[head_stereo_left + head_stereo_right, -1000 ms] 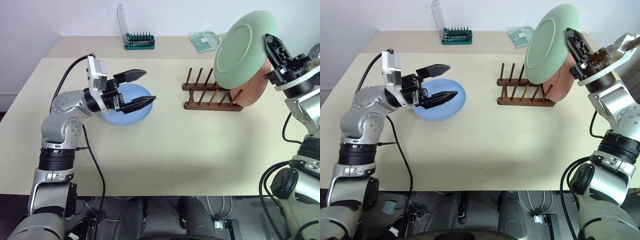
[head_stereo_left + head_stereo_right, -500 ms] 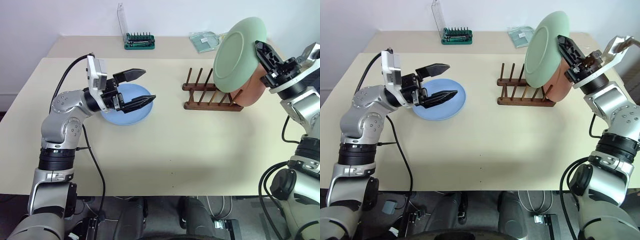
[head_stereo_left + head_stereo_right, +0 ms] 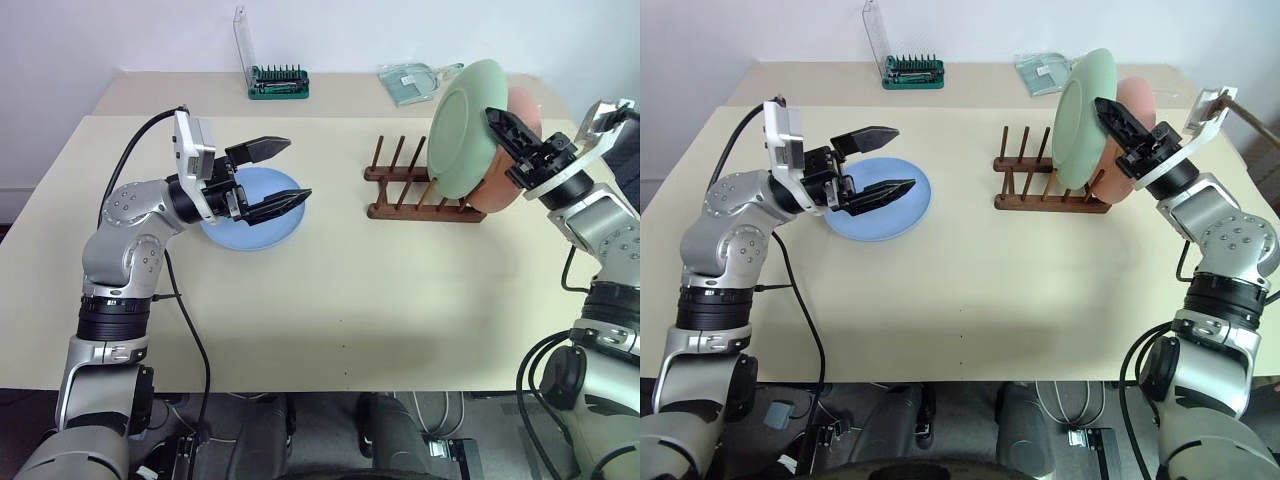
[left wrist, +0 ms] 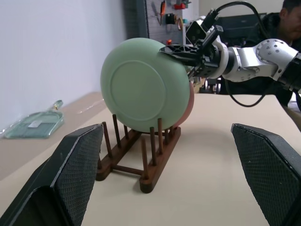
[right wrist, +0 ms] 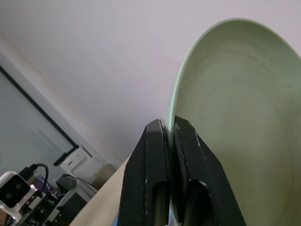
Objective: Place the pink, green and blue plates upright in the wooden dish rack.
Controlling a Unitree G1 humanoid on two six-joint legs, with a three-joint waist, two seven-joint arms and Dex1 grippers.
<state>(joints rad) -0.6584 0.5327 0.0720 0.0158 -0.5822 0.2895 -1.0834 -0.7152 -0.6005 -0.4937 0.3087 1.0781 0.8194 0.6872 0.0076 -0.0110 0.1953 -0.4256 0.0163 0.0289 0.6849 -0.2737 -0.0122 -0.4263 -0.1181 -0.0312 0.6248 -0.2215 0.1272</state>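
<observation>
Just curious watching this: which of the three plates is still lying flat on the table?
The light blue plate, flat beneath the open left gripper. The green and pink plates stand on edge at the wooden dish rack.

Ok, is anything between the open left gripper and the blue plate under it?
Nothing visible. The left gripper hangs open well above the blue plate, which lies flat on the table with bare rim showing around the fingers.

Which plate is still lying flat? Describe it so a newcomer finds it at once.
Start at the beige table and look to its left side, away from the wooden rack. The blue plate lies flat there, under the open left gripper. The green plate and pink plate both stand at the rack.
</observation>
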